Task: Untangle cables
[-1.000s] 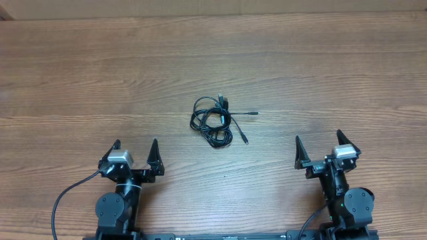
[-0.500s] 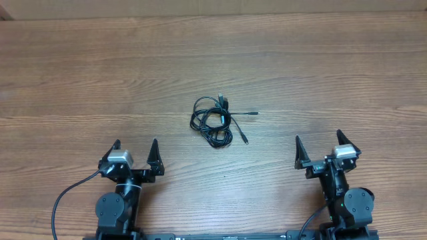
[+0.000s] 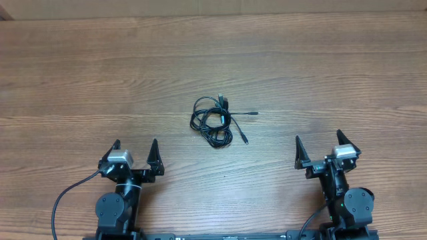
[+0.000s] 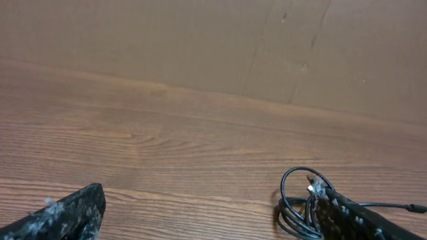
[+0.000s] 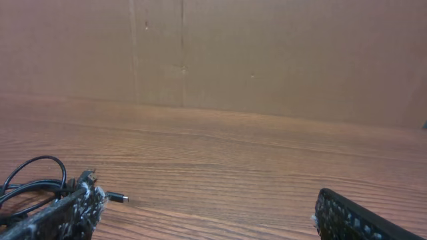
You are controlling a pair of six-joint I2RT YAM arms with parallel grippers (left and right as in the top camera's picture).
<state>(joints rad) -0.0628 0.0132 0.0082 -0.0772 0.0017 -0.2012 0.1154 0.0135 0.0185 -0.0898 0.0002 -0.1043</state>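
Observation:
The cables (image 3: 215, 119) lie as one small knotted black bundle at the middle of the wooden table, with two plug ends sticking out to the right. The bundle shows at the lower right of the left wrist view (image 4: 298, 200) and at the lower left of the right wrist view (image 5: 30, 180), where a plug end (image 5: 116, 197) lies beside my finger. My left gripper (image 3: 134, 151) is open and empty, near the front edge, left of the bundle. My right gripper (image 3: 318, 145) is open and empty, near the front edge, right of the bundle.
A brown cardboard wall (image 4: 200, 40) stands along the table's far edge (image 3: 213, 17). A thin black wire (image 3: 63, 200) loops from the left gripper at the front.

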